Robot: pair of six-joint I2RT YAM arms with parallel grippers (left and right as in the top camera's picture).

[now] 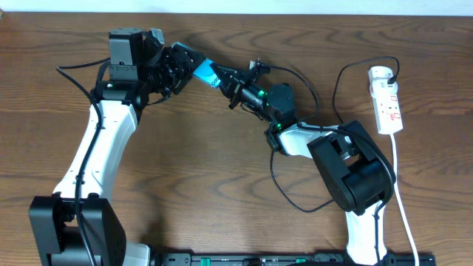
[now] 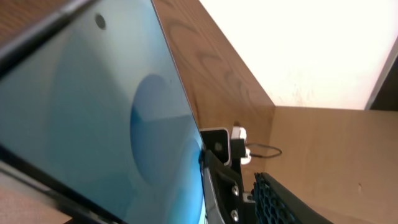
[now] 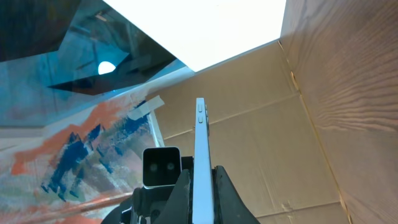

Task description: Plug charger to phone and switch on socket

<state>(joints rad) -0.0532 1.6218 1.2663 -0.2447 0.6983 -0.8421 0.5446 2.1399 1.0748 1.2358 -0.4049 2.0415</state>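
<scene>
The phone (image 1: 205, 72) hangs above the table between both grippers, teal screen up. My right gripper (image 1: 230, 85) is shut on its right end. In the right wrist view the phone (image 3: 201, 137) stands edge-on, pinched between the gripper's (image 3: 202, 171) two dark fingers. My left gripper (image 1: 183, 68) is at the phone's left end, and the screen (image 2: 93, 112) fills the left part of the left wrist view. Its jaws are part open and do not press the phone. The socket (image 1: 388, 100) lies at the far right with a black plug in its top end. The charger cable (image 1: 336, 92) loops leftward; its connector tip is hidden.
The socket's thick white cord (image 1: 400, 185) runs down the right side toward the front edge. Thin black cable (image 1: 284, 193) curls on the table around the right arm's elbow. The left arm (image 1: 100, 140) stretches up the left side.
</scene>
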